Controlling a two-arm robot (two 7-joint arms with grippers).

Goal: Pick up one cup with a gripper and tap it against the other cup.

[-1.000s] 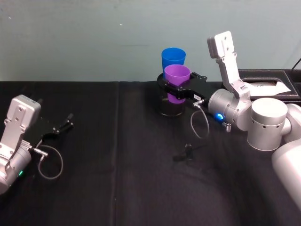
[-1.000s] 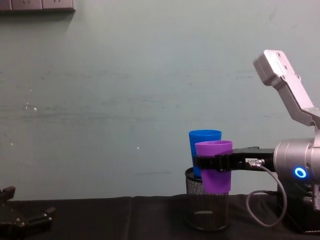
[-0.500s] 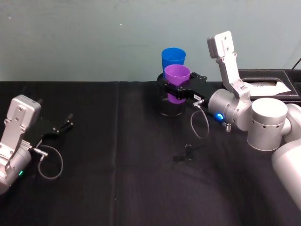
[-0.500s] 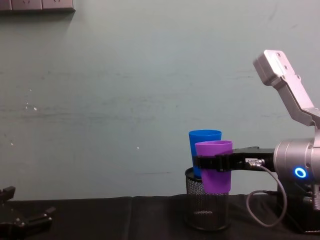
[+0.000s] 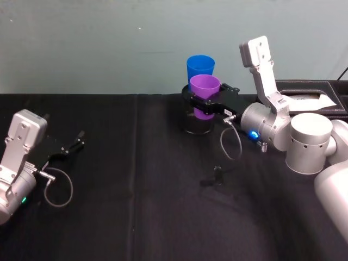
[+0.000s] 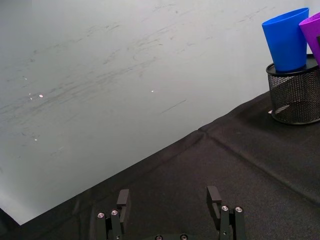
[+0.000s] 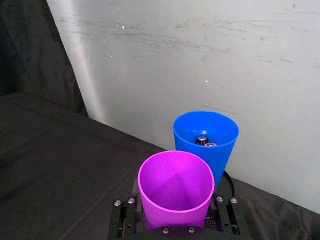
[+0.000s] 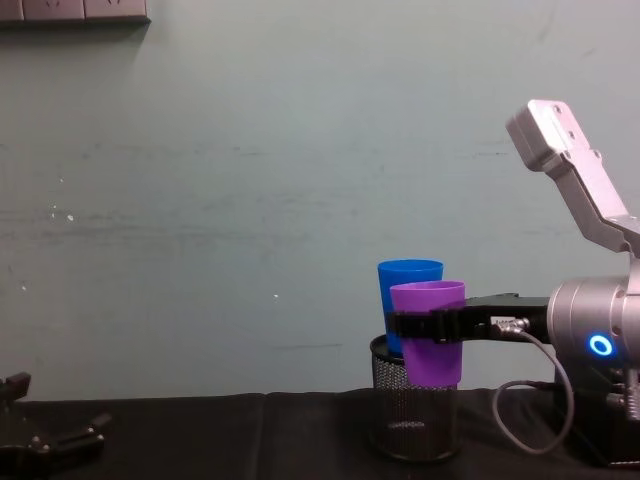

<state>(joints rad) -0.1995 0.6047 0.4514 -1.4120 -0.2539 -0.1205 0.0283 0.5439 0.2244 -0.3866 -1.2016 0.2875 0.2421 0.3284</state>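
Purple cup [image 5: 205, 88] clamped in right gripper [image 5: 204, 103], aloft just beside blue cup [image 5: 200, 66] standing on mesh holder [image 5: 196, 126]; left gripper [image 6: 168, 196] parked at table's [image 5: 136, 217] left, fingers apart.

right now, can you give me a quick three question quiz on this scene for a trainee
1. Fill in: the right gripper is shut on the ____ cup.
2. True or false: the left gripper holds the blue cup.
3. The blue cup stands on: A) the black mesh holder B) the left gripper C) the right gripper

Key: 1 the purple cup; 2 false, it is open and empty; 3 A.
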